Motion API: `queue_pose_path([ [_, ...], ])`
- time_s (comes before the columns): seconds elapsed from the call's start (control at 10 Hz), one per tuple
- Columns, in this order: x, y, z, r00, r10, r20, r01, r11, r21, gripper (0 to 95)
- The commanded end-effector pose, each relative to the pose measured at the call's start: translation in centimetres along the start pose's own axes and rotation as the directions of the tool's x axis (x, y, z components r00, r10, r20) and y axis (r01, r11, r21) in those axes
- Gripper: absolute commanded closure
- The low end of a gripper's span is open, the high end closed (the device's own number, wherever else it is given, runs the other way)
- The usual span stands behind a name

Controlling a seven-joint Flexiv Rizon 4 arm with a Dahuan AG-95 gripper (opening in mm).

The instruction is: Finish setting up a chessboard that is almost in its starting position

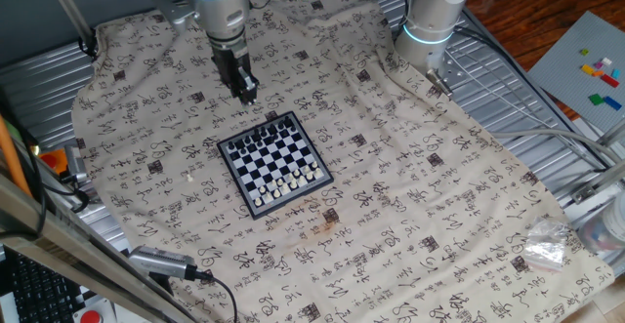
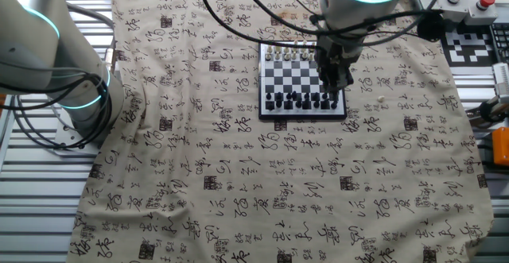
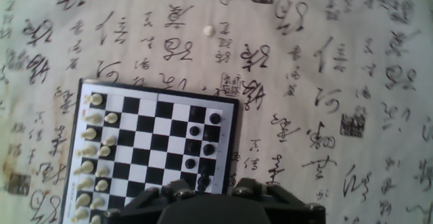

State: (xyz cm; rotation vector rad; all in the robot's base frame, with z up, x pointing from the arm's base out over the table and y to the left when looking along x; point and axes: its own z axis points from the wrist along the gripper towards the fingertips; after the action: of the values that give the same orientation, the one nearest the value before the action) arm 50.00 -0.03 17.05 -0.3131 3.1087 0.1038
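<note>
Nearest my hand camera: gripper [image 1: 246, 93], fingertips at the bottom edge of its view; I cannot tell whether it is spread or closed. It hangs above the dark-piece edge. Below: chessboard [image 3: 155, 156] flat on the printed cloth [image 1: 410, 196], mid-table. Pieces look tiny, light, easily toppled; I judge each should be pinched at the body from above. Beyond the board: one small white piece [image 3: 209, 30] lying alone on the cloth.

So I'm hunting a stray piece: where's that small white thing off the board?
The small white piece lies on the cloth beyond the chessboard, top centre in the hand view.
</note>
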Motion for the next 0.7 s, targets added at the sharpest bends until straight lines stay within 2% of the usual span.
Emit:
queue_pose_path([
  [0.1, -0.01, 0.02, 0.05, 1.0, 0.021, -0.014, -0.021, 0.999, 0.026, 95.0],
  [0.3, -0.01, 0.02, 0.05, 0.994, 0.092, -0.054, -0.088, 0.994, 0.064, 95.0],
  [0.5, -0.01, 0.02, 0.05, 0.99, 0.123, -0.07, -0.118, 0.99, 0.074, 95.0],
  [0.6, -0.01, 0.02, 0.05, 0.986, 0.131, -0.103, -0.124, 0.99, 0.073, 95.0],
  [0.7, -0.01, 0.02, 0.05, 0.983, 0.141, -0.119, -0.13, 0.987, 0.091, 95.0],
])
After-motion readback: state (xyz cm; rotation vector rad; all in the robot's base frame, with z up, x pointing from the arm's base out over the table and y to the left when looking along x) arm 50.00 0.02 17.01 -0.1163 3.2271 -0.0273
